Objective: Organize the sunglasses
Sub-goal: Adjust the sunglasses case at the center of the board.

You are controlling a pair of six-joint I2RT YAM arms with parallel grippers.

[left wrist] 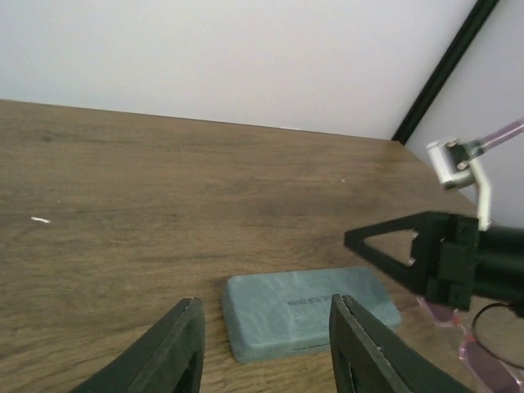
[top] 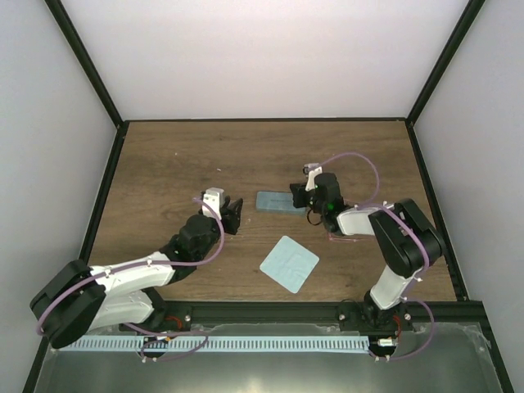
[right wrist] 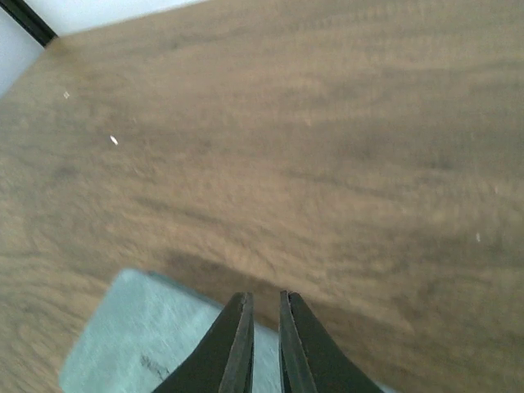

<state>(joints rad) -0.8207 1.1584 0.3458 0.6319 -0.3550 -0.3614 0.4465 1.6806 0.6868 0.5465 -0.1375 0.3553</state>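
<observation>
A grey-blue sunglasses case lies closed on the wooden table. My left gripper is open and empty just left of it; in the left wrist view the case lies ahead between the fingers of that gripper. My right gripper is over the case's right end, its jaws almost together with nothing between them; the right wrist view shows the case under that gripper. Pink sunglasses lie mostly hidden under the right arm, and a lens shows in the left wrist view.
A light blue cleaning cloth lies flat in front of the case, toward the near edge. Black frame posts and white walls bound the table on three sides. The right arm reaches in from the right of the left wrist view.
</observation>
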